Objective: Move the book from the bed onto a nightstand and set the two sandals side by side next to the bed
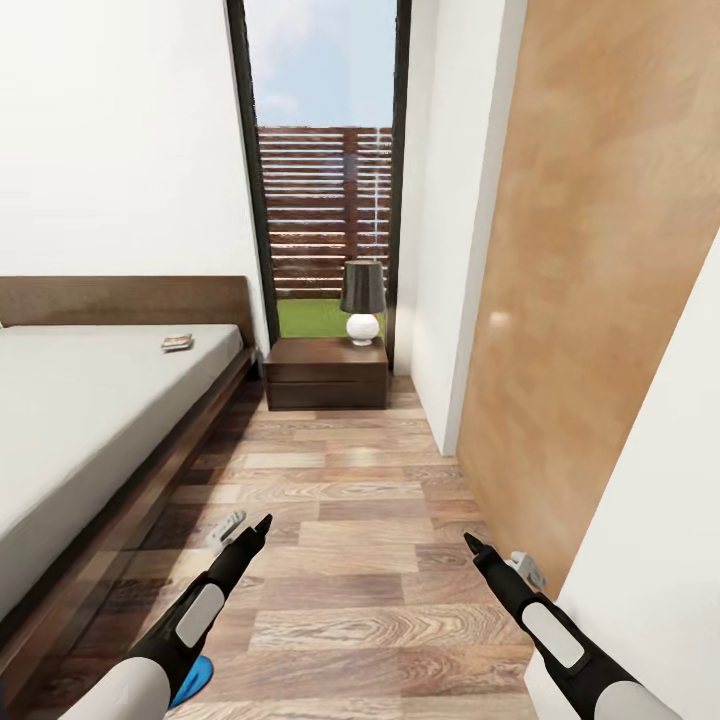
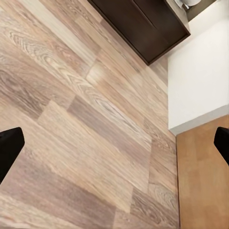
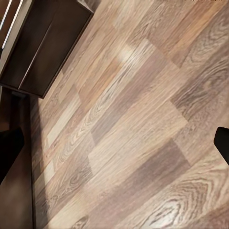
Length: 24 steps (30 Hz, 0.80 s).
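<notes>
The book [image 1: 177, 343] lies flat on the grey mattress of the bed [image 1: 90, 420], close to the headboard. At the far end of the aisle stands a dark-brown nightstand [image 1: 327, 372] [image 2: 143, 24] [image 3: 43, 43] with a dark-shaded lamp [image 1: 362, 300] on it. Part of one blue sandal [image 1: 195, 678] peeks out on the floor from under my left forearm. My left gripper [image 1: 255, 530] [image 2: 114, 148] and right gripper [image 1: 475, 548] [image 3: 114, 145] hover open over bare planks, holding nothing.
A tall black-framed window [image 1: 325, 200] with a slatted fence is behind the nightstand. A large light-wood door panel [image 1: 590, 300] and a white wall [image 1: 440, 250] bound the aisle on the right, the bed frame on the left. Wood-plank floor [image 1: 350, 560] runs between them.
</notes>
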Available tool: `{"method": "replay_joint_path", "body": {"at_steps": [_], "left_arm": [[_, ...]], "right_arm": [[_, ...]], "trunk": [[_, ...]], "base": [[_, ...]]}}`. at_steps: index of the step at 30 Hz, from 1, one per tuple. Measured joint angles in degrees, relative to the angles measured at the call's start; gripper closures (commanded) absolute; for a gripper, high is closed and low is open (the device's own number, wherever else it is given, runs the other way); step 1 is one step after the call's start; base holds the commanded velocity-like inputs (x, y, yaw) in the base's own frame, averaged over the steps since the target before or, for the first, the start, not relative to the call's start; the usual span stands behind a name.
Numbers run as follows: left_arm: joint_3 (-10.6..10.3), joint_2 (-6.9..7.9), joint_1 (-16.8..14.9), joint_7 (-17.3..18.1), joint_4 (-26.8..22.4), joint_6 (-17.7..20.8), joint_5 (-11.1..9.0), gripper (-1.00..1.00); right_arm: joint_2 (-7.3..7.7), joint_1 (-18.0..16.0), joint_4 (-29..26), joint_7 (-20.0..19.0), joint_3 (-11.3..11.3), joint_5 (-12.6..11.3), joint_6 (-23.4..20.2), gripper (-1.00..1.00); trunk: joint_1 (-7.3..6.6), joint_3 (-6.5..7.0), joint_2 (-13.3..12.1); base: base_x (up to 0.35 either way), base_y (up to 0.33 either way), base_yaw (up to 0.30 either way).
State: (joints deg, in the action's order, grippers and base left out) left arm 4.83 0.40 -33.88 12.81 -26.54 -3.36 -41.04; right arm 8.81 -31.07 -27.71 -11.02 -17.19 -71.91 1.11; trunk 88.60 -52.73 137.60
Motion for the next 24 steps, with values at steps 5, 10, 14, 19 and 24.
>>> {"method": "replay_joint_path", "body": {"at_steps": [5,10,14,19,24], "left_arm": [[0.00,-0.01,0.01,0.06,0.00,-0.01,0.00,-1.00],[0.00,0.00,0.00,0.07,0.00,-0.01,-0.01,-1.00],[0.03,0.03,0.00,0.07,0.00,-0.02,-0.01,-1.00],[0.06,0.04,0.00,0.07,0.00,-0.04,0.00,-1.00],[0.04,0.05,0.00,0.07,0.00,-0.03,0.02,-1.00]], "right_arm": [[0.00,0.00,0.00,0.00,0.04,0.00,0.00,-1.00],[0.00,0.00,0.00,0.00,0.06,0.00,0.01,-1.00],[0.00,0.00,0.00,0.00,0.08,0.00,0.03,-1.00],[0.00,0.00,0.00,-0.09,0.08,-0.05,0.04,-1.00],[0.00,0.00,0.00,-0.15,0.09,-0.08,0.06,-1.00]], "trunk": [[0.00,0.00,0.00],[0.00,0.00,0.00],[0.00,0.00,0.00],[0.00,0.00,0.00],[0.00,0.00,0.00]], "base": [[0.106,-0.006,0.000],[0.108,-0.002,0.000],[0.108,-0.001,0.000],[0.108,0.000,0.000],[0.109,0.000,0.000]]}}
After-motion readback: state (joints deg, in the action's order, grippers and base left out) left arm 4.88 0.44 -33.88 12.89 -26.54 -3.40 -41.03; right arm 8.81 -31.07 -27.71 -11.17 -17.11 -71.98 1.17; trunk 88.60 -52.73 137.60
